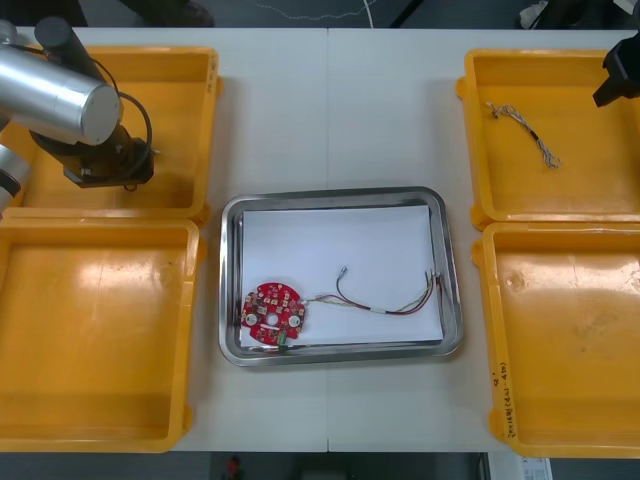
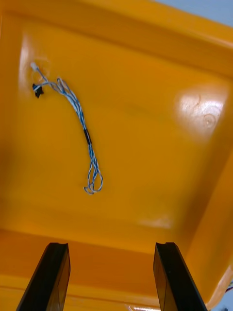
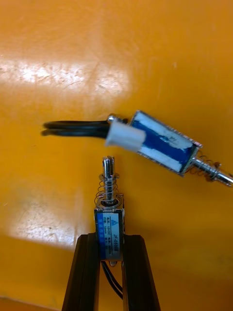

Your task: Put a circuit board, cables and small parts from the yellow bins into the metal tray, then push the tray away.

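My left gripper (image 3: 109, 239) is down in the far left yellow bin (image 1: 185, 80), shut on a small metal part (image 3: 109, 226) with a blue label and a spring. A second small metal part (image 3: 162, 146) with black wires lies just beyond it. In the front view the left gripper (image 1: 107, 168) sits by that bin's near wall. My right gripper (image 2: 110, 274) hangs open over the far right yellow bin (image 1: 590, 190), short of the twisted blue and white cable (image 2: 77, 119) (image 1: 522, 128). The metal tray (image 1: 232, 215) holds a round red circuit board (image 1: 272, 312) and a red and yellow cable (image 1: 385, 303).
White paper lines the tray. The near left yellow bin (image 1: 100, 330) and the near right yellow bin (image 1: 570, 340) flank it. The right gripper (image 1: 620, 72) shows at the table's far right corner.
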Controlling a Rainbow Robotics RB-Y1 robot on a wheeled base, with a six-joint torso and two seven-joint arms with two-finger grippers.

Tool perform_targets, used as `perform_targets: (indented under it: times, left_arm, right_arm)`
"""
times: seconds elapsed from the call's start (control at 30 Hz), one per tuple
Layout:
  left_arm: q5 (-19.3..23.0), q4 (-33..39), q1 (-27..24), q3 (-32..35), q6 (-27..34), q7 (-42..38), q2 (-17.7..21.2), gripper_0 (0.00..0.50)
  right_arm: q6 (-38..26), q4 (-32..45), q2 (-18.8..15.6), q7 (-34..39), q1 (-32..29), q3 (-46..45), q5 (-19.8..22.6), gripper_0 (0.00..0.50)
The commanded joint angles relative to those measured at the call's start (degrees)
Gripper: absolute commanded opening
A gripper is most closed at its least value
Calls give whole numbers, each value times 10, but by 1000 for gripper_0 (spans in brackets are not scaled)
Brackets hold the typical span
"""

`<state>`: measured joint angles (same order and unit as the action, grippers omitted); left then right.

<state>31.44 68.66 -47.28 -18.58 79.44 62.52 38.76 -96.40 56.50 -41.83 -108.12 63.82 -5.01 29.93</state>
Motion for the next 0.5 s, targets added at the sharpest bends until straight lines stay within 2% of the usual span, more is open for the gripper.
perform_targets:
  times: [0.03, 0.27, 0.5]
  left_arm:
    - [3, 36, 4, 49, 33, 56, 7, 0]
    - [5, 75, -3, 84, 98, 61, 13, 0]
    - [5, 124, -7, 112, 170, 61, 16, 0]
  right_arm:
    - [39, -50, 10, -28, 66, -13, -13, 500]
    - [89, -135, 18, -39, 108, -13, -30, 500]
    - [161, -203, 37, -51, 117, -14, -43, 500]
